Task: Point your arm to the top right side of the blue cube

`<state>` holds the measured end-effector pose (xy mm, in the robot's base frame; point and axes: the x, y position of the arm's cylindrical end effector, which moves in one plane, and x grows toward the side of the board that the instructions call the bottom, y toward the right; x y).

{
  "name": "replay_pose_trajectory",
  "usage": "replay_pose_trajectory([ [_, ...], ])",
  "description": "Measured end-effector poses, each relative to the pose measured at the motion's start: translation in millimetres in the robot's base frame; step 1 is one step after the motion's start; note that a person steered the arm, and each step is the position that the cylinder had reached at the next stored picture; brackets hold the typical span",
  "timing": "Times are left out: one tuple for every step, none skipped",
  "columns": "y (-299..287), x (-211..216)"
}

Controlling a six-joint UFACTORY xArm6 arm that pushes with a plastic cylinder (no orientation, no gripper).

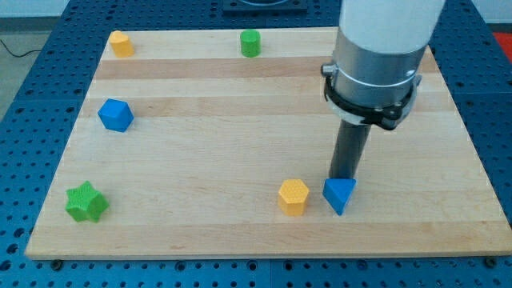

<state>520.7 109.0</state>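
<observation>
Backdrop: blue perforated plate point(32, 72) lying under and around a pale wooden bench point(240, 136), the bench filling most of the view.
Arm: white and grey cylinder point(376, 48) coming down from the view's top right, ending in the dark rod point(350, 152).
Tip: my tip point(342, 178) sitting just behind the top edge of the blue triangular block point(340, 194), touching it or nearly so; contact not clear enough to tell.
Gripper: none fitted, only the bare rod, holding nothing.
Blue cube: blue cube point(116, 114) resting near the bench's left edge, in the upper half, well apart from the tip.
Blue triangular block: lying near the view's bottom, right of centre, just beside the orange hexagonal block point(294, 196) on its left, a narrow gap showing between them.
Yellow block: yellow block point(122, 43) sitting at the top left corner of the bench; shape not fully clear.
Green cylinder-like block: green block point(250, 42) standing at the top edge, near the middle.
Green star: green star block point(86, 202) lying near the bottom left corner, below the blue cube and well apart from it.
</observation>
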Motion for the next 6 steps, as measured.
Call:
replay_pose_trajectory([
  [51.4,-0.6],
  [59.5,-15.9],
  [-8.8,-64.5],
  [-67.6,-124.2],
  [-144.2,-171.0],
  [-248.4,-171.0],
])
